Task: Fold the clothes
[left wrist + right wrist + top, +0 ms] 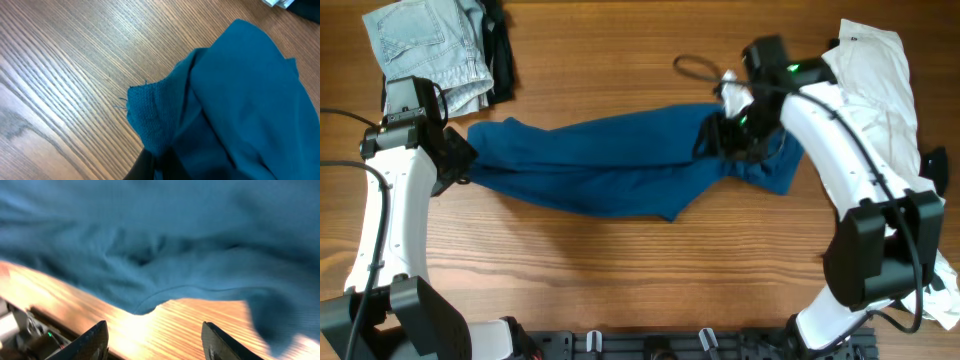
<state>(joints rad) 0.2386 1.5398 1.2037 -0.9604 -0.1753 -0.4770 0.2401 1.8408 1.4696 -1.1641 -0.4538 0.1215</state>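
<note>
The clothes (600, 160), one large dark blue garment, lie stretched in a long rumpled band across the middle of the table. My left gripper (465, 165) is at its left end, shut on a bunched corner of the cloth. The left wrist view shows the blue cloth (240, 90) rising out of my left gripper (160, 167) at the bottom edge. My right gripper (720, 135) hovers over the garment's right end. In the right wrist view my right gripper (155, 340) is open, its fingers (92, 342) wide apart over bare wood, with the blue cloth (165, 240) just beyond and nothing between them.
A light denim piece (425, 50) and a black cloth (500, 50) lie at the back left. A white garment (875, 80) is heaped at the back right under my right arm. A black cable loop (695, 68) hangs from my right arm.
</note>
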